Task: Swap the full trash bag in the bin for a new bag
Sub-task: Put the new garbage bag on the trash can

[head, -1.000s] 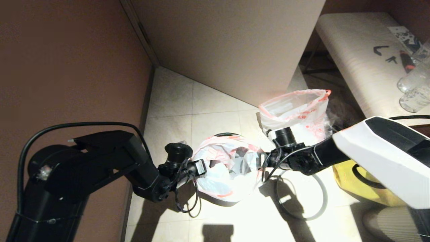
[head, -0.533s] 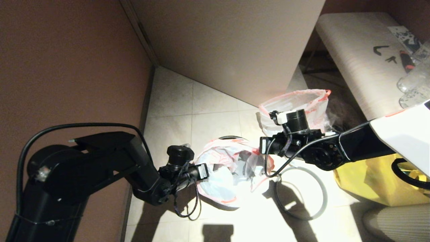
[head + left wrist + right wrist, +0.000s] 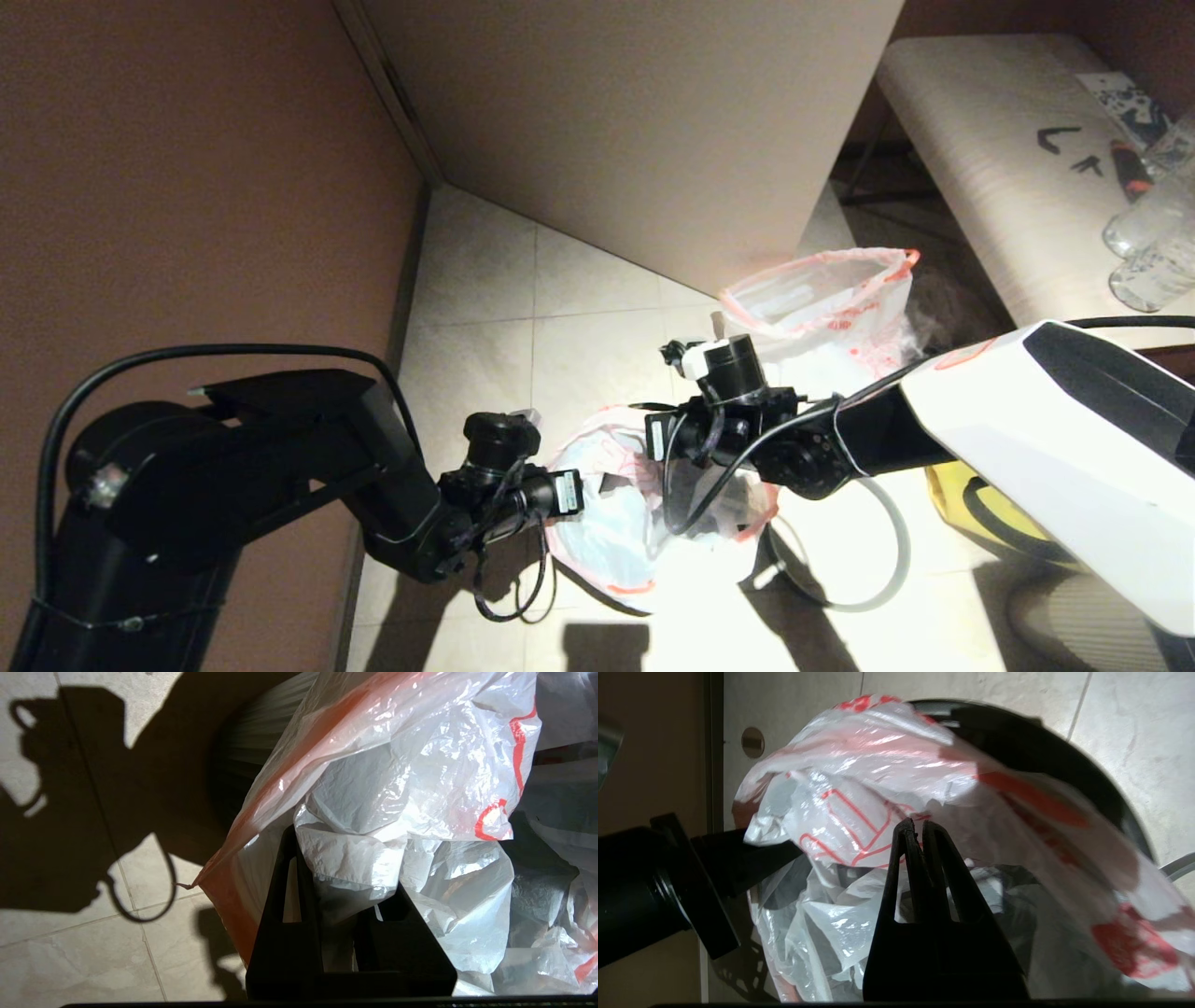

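new bag (image 3: 644, 504) slack over bin (image 3: 1064, 760), mid floor, not seated | left claw (image 3: 345, 891) grasps its left film | right claw (image 3: 920, 828) clenched empty, has swung left over its mouth | full trash bag (image 3: 831, 308) far right | hoop (image 3: 878, 560) on floor

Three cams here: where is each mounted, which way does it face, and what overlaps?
Head: on the robot's head, looking down at the floor, bin bag, hoop; both arms show.
Left wrist: behind the left gripper, facing the bag that it pinches; only its fingers show.
Right wrist: behind the shut right gripper, facing the bag mouth and bin; the left gripper shows too.
Shared: all three see the bag.
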You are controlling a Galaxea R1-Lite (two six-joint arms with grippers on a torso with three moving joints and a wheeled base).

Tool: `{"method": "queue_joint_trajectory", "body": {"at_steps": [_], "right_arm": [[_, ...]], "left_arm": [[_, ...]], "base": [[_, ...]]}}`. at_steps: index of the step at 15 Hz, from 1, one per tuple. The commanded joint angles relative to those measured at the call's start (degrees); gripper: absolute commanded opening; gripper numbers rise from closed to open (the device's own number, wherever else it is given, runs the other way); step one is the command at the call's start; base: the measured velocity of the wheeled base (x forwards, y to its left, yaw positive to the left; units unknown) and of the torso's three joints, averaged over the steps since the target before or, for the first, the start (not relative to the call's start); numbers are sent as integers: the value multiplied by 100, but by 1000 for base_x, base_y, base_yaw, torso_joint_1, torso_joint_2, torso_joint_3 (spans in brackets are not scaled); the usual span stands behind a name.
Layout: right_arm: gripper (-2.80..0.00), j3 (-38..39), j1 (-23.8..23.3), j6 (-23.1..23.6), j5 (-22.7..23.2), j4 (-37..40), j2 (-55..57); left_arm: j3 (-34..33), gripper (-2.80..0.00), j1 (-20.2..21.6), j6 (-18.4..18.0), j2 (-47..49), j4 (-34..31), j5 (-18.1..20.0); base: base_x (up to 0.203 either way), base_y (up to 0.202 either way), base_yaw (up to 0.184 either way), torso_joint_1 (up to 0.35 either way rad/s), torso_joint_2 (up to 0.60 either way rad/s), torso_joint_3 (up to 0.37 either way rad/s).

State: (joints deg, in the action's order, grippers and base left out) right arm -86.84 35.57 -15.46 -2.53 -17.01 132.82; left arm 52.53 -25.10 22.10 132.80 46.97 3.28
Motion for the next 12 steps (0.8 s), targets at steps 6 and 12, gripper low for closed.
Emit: {"method": "queue_joint_trajectory", "body": {"at_steps": [6, 12], "right_arm": [[-280, -821, 55, 27, 34, 184, 632], [-280, -1746, 118, 34, 27, 650, 1005]], "left_arm": [[-15, -280, -22, 13, 0, 32, -3], [-50, -280, -39, 13, -9, 49, 6]], "base": [[0, 0, 0, 0, 0, 0], [0, 0, 0, 0, 0, 0]]}}
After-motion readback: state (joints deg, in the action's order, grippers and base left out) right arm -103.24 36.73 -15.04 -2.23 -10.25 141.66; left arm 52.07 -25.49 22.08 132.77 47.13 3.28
